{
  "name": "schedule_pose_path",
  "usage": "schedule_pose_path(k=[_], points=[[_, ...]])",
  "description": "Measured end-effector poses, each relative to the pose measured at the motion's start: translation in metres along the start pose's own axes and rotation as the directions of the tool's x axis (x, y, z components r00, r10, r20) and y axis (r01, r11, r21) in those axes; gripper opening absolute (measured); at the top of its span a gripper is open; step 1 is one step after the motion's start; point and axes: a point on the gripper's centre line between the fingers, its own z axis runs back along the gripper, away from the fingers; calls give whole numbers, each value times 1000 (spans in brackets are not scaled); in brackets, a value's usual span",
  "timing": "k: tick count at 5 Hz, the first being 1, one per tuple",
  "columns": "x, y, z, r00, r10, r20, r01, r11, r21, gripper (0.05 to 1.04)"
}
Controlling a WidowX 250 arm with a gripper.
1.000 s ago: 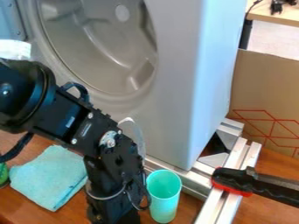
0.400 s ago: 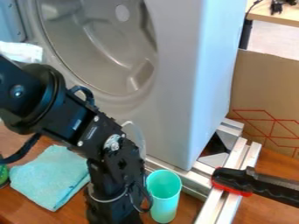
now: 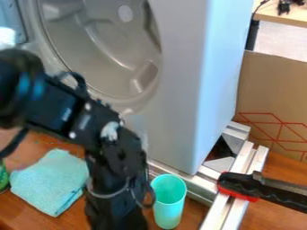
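I have shifted the tool [image 3: 117, 218] slightly toward the cloth [image 3: 50, 181]; the turquoise cup [image 3: 168, 202] remains upright on the surface [image 3: 195, 210], beside the metal frame [image 3: 199, 188]. I cannot tell the tool's opening or whether it grips anything.

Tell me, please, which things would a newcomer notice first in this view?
Most likely the big grey machine, its round opening filling the upper left. Next, the black arm coming in from the left, in front of it. Then two bright things on the wood: the turquoise cup just right of the arm and the cloth to its left.
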Motion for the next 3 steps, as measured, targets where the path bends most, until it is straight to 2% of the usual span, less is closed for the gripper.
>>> schedule_pose_path(k=[1, 2, 3], points=[[7, 1, 28, 998, 11, 56, -12, 1000, 11, 1001], [3, 4, 59, 997, -9, 82, 7, 999, 31, 1001], [0, 39, 75, 998, 20, 57, -28, 991, 132, 1001]])
